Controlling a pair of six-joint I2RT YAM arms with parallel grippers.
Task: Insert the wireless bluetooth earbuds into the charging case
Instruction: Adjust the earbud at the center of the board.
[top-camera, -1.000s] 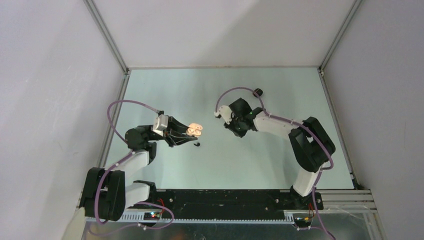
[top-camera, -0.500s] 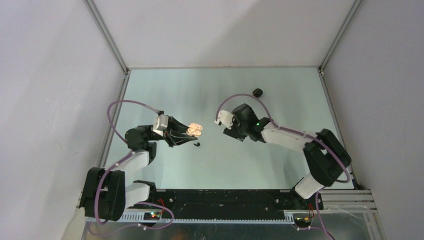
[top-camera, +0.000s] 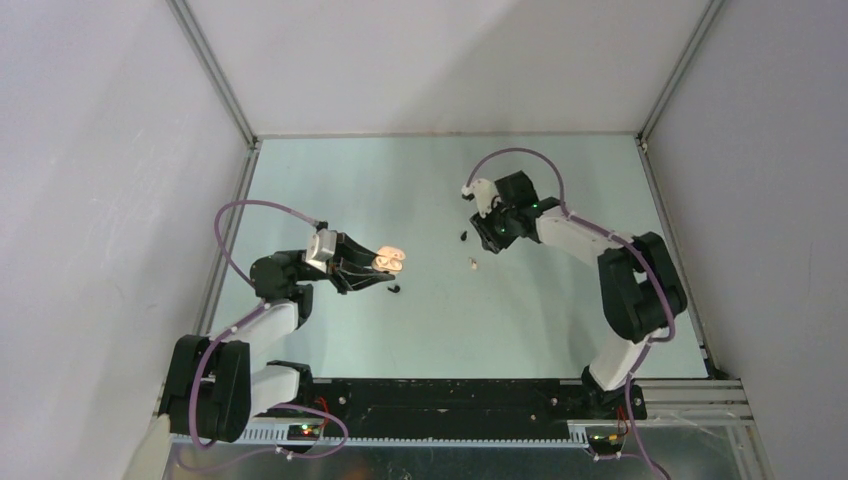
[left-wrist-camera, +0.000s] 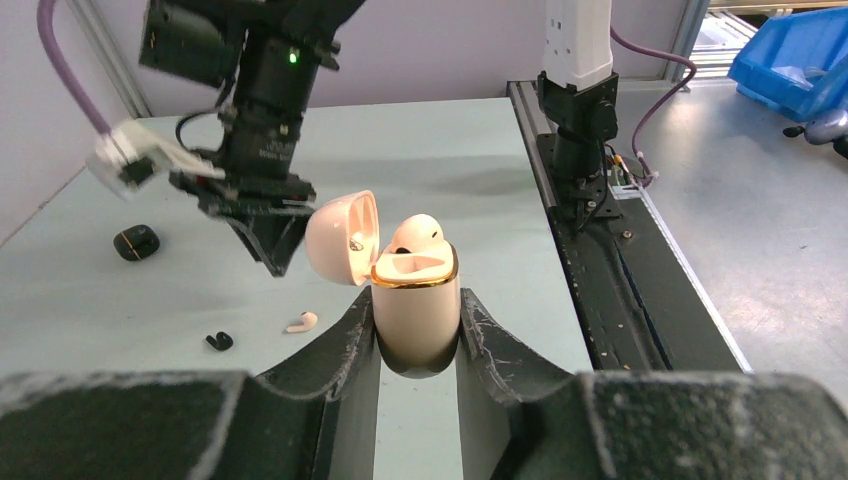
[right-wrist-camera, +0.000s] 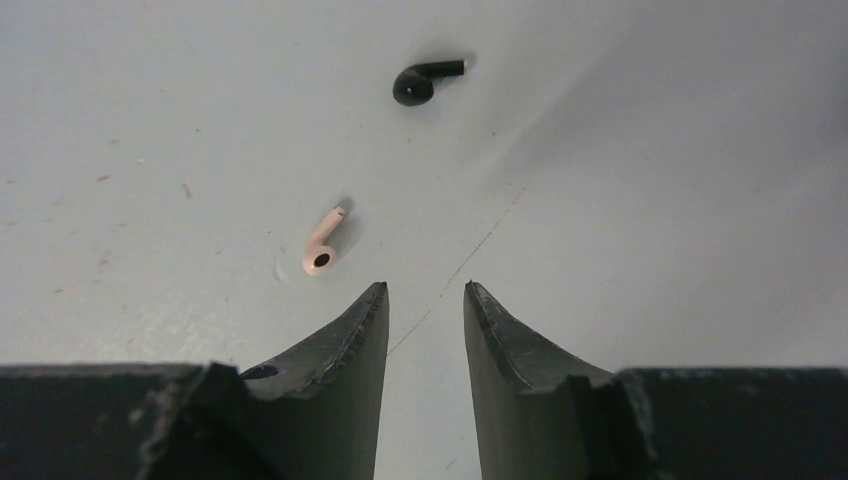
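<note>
My left gripper is shut on the cream-white charging case, which stands upright with its lid open. One cream earbud sits in it. In the top view the case is left of centre. My right gripper is open and holds nothing; it hovers over the table. A loose cream earbud lies just beyond its left fingertip and a black earbud farther off. From above, the cream earbud and that black one lie beside the right gripper. Another black earbud lies below the case.
A small black charging case lies shut on the table behind the right arm; from above that arm hides it. Grey walls with metal frame rails close in the table on three sides. The black base rail runs along the near edge.
The right gripper has moved back and to the right, and its jaws have parted. A cream and a black earbud now show on the table beside it. The left gripper and case have not moved.
</note>
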